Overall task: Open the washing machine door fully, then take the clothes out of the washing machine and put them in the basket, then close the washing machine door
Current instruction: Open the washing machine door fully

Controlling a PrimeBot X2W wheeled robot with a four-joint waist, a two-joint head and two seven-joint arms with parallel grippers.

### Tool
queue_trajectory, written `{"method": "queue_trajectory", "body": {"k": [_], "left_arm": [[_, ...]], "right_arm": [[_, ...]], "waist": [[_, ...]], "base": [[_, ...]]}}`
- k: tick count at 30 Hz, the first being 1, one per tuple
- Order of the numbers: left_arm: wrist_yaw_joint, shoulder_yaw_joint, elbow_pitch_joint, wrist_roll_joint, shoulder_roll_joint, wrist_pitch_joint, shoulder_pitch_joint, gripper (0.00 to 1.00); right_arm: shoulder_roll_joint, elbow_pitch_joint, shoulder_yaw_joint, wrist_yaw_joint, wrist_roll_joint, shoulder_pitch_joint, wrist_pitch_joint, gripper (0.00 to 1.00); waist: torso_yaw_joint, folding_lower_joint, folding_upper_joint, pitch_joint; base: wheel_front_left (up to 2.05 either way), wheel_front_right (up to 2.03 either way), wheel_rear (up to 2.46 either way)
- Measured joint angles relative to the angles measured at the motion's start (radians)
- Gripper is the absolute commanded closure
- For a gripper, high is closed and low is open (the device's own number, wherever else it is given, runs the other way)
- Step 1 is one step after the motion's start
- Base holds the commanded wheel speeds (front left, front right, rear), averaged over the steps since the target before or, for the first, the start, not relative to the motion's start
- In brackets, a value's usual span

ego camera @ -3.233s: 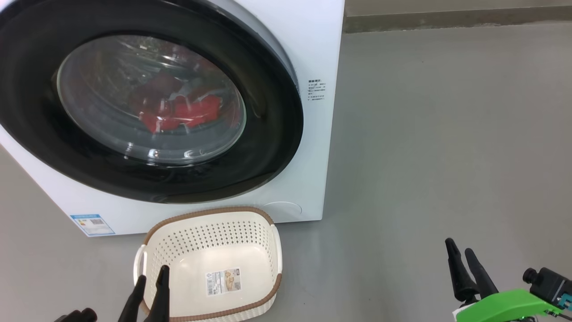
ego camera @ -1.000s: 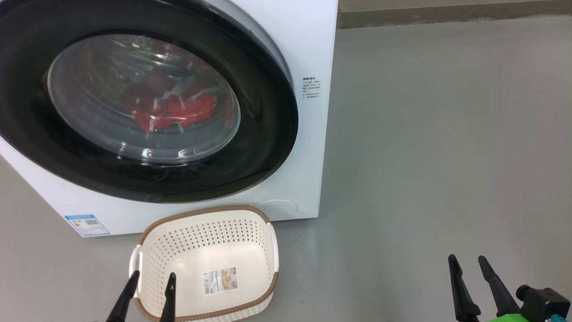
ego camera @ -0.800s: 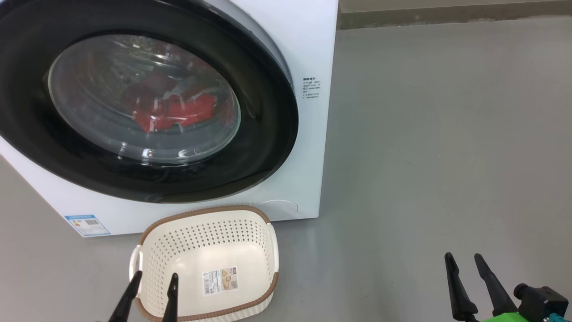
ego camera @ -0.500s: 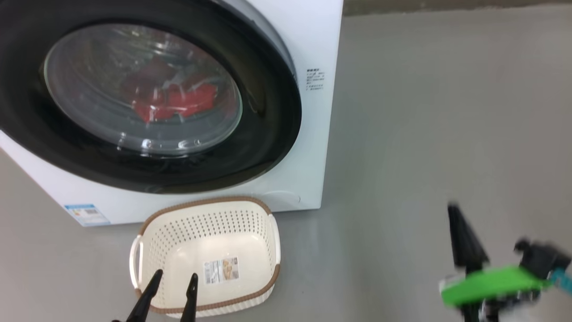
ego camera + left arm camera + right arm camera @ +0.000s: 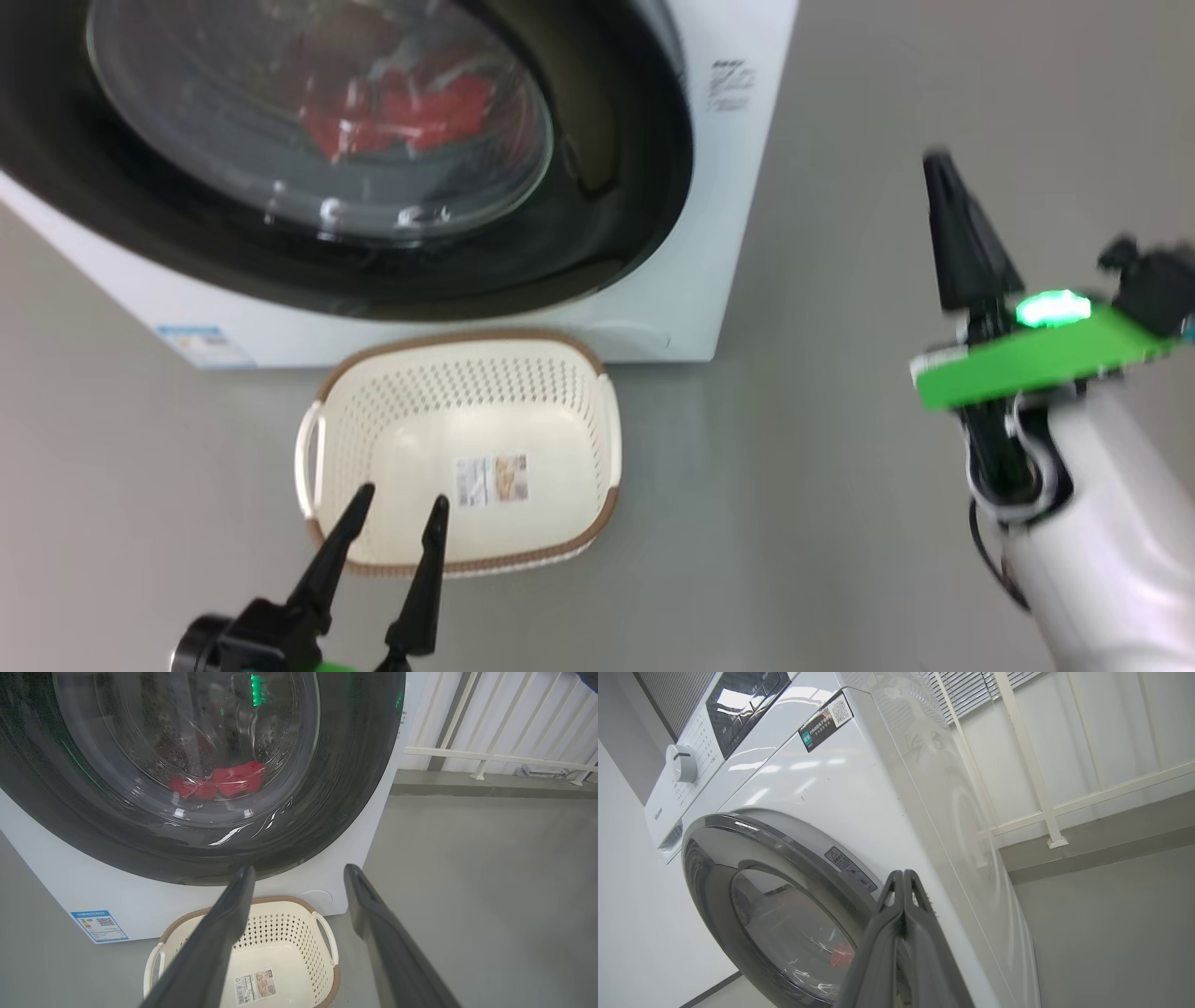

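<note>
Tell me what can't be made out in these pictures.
Washing machine door: head view, top cut off by the edge.
Clothes: left wrist view, glare on the glass hides how many.
Basket label: head view, print too small.
Right hand: head view, motion-blurred.

Washing machine door (image 5: 621, 187) shut; red clothes (image 5: 411, 117) inside (behind glass (image 5: 215, 159)); basket (image 5: 467, 387) upright before it

Glossy black-rimmed round washing machine door (image 5: 616, 187) cut off by head view's top and left edges. Bright red clothes (image 5: 411, 117) behind its glass blurred by reflections. Small blue paper label (image 5: 201, 342) print unreadable.
</note>
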Motion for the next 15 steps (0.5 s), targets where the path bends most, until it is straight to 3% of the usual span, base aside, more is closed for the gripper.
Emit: {"method": "queue_trajectory", "body": {"k": [5,9,15], "left_arm": [[0.0,-0.012,0.0,-0.02,0.004,0.0,-0.05,0.0],[0.0,-0.023,0.002,-0.032,0.004,0.0,-0.09,0.0],[0.0,-0.044,0.006,-0.046,0.003,0.0,-0.136,0.0]], "right_arm": [[-0.039,0.021,0.085,0.0,0.089,-0.136,0.0,1.0],[-0.086,0.025,0.179,0.0,0.251,-0.24,0.001,1.0],[-0.172,-0.011,0.277,0.0,0.505,-0.374,0.092,1.0]], "waist": [[0.029,0.0,0.0,0.061],[0.052,0.0,0.0,0.112],[0.088,0.0,0.0,0.182]], "base": [[0.0,0.0,0.0],[0.0,0.0,0.0],[0.0,0.0,0.0]]}}
